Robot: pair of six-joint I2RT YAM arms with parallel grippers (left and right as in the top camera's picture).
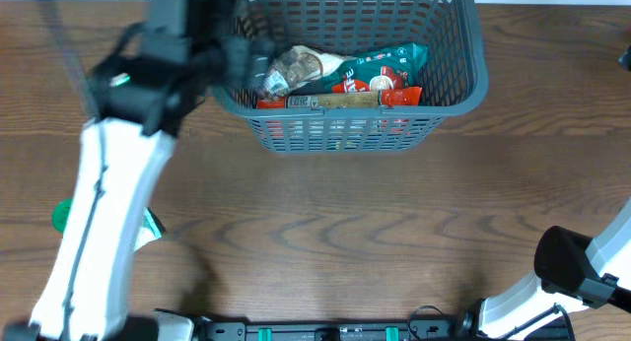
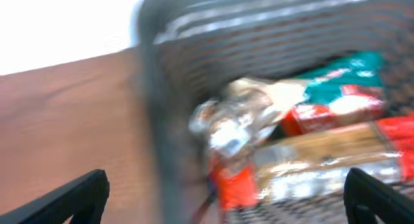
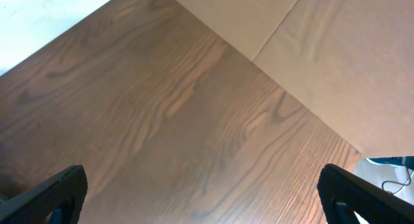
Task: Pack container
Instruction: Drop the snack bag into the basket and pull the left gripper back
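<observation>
Left arm (image 1: 99, 213) leans over the container (image 1: 335, 129) corner, jaws wide and empty above its snack packets (image 1: 355, 80); right jaws gape empty over bench (image 3: 194, 107).

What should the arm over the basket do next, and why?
Probably lift away from the container and swing toward the green thing on the table's left side. The left claw hangs open and empty by the container's left rim, packets already lie inside, and the green thing, mostly hidden, may be left to pack.
</observation>
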